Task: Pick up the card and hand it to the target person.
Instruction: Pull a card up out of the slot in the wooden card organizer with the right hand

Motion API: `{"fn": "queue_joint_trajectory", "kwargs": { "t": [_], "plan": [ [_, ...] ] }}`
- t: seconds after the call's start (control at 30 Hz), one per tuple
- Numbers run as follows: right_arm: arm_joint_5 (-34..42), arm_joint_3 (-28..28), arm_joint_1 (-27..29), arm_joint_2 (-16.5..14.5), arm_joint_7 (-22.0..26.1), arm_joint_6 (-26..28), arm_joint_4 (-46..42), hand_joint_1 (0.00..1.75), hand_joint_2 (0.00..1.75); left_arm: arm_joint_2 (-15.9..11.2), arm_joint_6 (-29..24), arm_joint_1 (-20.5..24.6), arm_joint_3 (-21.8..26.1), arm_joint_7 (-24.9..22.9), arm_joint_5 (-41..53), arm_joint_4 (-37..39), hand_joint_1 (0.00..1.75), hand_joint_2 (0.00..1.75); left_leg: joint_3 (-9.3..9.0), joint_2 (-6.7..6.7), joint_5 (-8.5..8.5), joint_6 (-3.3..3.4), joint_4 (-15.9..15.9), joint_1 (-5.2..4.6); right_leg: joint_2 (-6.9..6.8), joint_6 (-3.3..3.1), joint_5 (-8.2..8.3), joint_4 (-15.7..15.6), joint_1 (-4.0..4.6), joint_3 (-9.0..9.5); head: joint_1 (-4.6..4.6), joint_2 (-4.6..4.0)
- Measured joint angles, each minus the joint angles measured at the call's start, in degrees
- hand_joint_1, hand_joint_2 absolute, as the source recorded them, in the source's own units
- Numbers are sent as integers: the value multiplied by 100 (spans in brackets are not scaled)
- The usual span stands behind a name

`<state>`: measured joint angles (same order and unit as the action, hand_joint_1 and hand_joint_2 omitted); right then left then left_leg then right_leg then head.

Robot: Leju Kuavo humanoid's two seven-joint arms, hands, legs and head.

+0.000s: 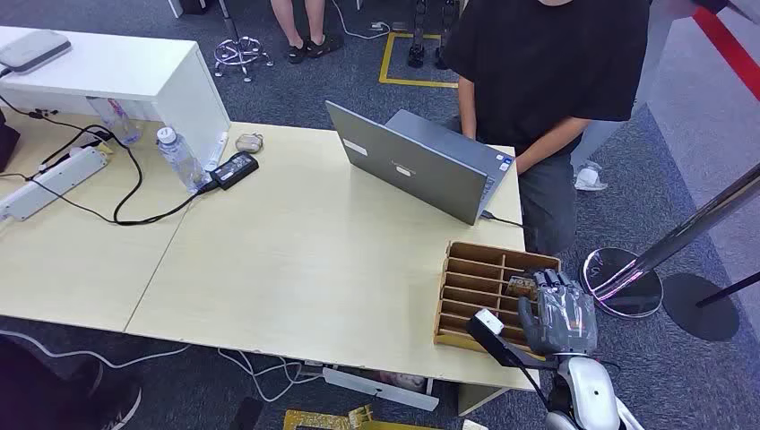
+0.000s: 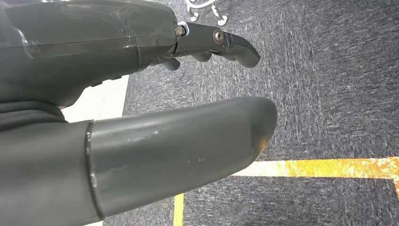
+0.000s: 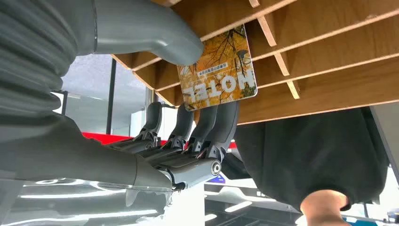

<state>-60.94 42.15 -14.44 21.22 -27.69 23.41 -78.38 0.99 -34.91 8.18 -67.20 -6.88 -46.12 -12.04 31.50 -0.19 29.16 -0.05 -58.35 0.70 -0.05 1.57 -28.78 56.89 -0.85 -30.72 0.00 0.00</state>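
A: Right wrist view first: what is the right hand (image 3: 188, 117) doing at the wooden slotted rack (image 3: 329, 70)?

B: It pinches the card (image 3: 219, 70), thumb on one face and the darker fingers (image 3: 211, 127) on the other. The card, printed with autumn leaves and "HOTEL", sits against the rack's dividers, so I judge it is only partly out of its slot.

A: Why grip it flat like that?

B: A thin card standing between dividers offers only its faces; squeezing both is probably the one secure hold.

A: And in the head view?

B: The right hand (image 1: 557, 309) rests over the rack (image 1: 475, 287) at the tabletop (image 1: 296, 260) corner, the card (image 1: 522, 286) just showing at its fingers.

A: The left hand (image 2: 141, 117)?

B: It hangs over carpet, fingers apart, holding nothing.

A: Beyond the rack?

B: A laptop (image 1: 417, 161), then the person (image 1: 547, 81) in black sitting just behind it, near enough to take the card.
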Motion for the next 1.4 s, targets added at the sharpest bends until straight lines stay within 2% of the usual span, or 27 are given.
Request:
{"fn": "queue_joint_trajectory", "kwargs": {
  "t": [0.2,0.57,1.0,1.4],
  "plan": [
    [64,33,-7,-35,64,-16,83,113,175,0,10,3,-47,-1,44,-3,0,0,-3,2,-3,-1,4,1,2,-2,4,-4,1,2,0,0],
    [162,48,-29,-90,137,69,207,129,175,6,-12,3,-61,-14,56,-10,0,0,0,0,0,-2,0,2,0,1,0,0,2,1,0,0],
    [163,81,-73,-125,188,153,282,137,175,17,-40,2,-67,-36,60,-13,0,0,-1,2,1,-2,1,3,3,1,0,-1,2,0,0,0],
    [161,-29,-80,-188,341,589,142,161,175,-11,14,5,-76,-19,66,-5,0,0,4,4,2,-3,-3,2,5,1,-1,5,1,-6,0,0]
  ]
}}
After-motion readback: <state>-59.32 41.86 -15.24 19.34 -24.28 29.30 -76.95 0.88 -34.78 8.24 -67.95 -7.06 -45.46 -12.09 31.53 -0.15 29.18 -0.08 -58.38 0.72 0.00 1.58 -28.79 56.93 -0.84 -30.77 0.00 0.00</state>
